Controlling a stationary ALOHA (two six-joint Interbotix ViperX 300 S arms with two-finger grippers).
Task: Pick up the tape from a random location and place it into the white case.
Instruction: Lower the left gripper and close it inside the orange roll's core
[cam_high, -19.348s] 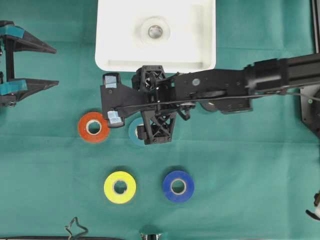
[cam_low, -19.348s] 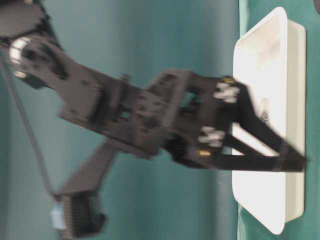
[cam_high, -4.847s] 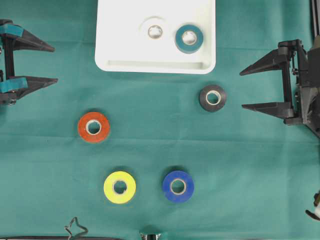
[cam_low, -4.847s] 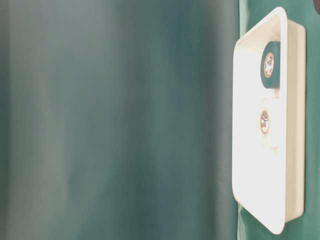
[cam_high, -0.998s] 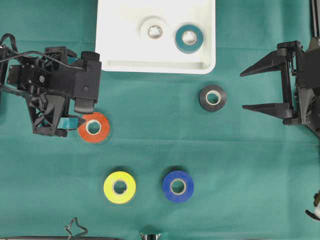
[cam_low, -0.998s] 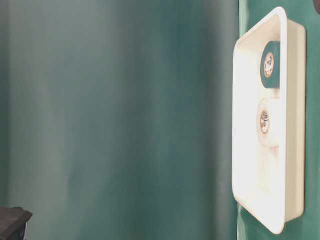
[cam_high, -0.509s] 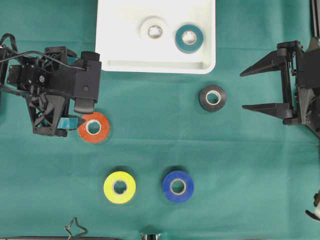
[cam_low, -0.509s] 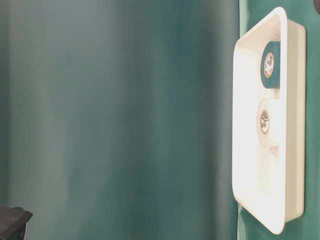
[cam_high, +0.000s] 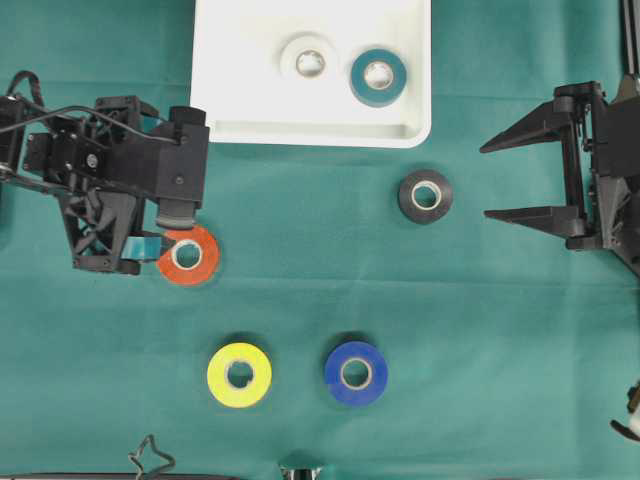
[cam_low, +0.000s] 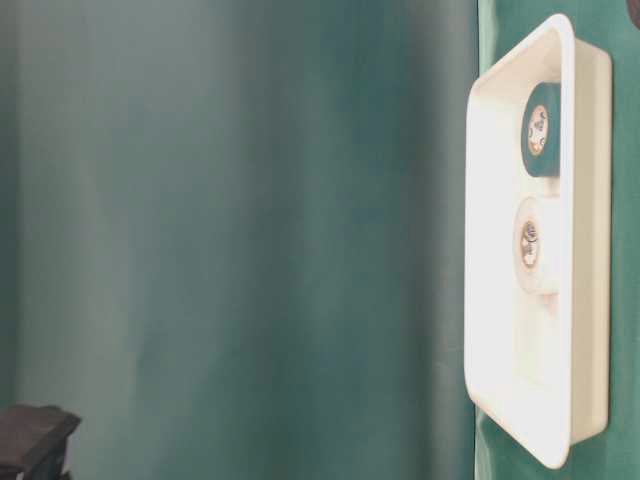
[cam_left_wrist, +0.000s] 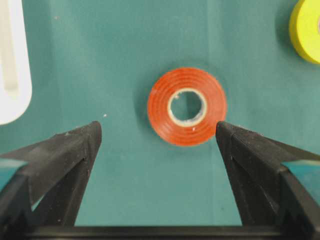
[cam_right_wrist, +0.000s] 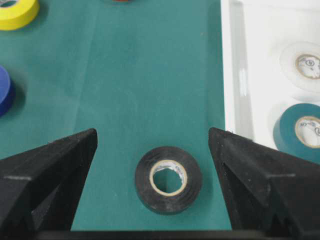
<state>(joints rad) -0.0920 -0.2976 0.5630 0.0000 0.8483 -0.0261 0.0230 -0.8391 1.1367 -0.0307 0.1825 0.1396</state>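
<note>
1. The left tool (cam_left_wrist: 157, 131), fingers spread wide and holding nothing, hovers over the flat orange roll of tape (cam_left_wrist: 186, 106) on the green-clothed tabletop (cam_high: 480, 330).
2. In the wrist view the roll sits right of centre and just ahead of the fingertips; shifting that way and a little forward should straddle it evenly.
3. Descend low before closing.
4. The large shallow white plastic case (cam_high: 230, 100) lies near, already holding a white roll (cam_high: 309, 60) and a teal roll (cam_high: 378, 75).
5. The right tool (cam_high: 490, 180) waits spread and empty, well apart.
</note>
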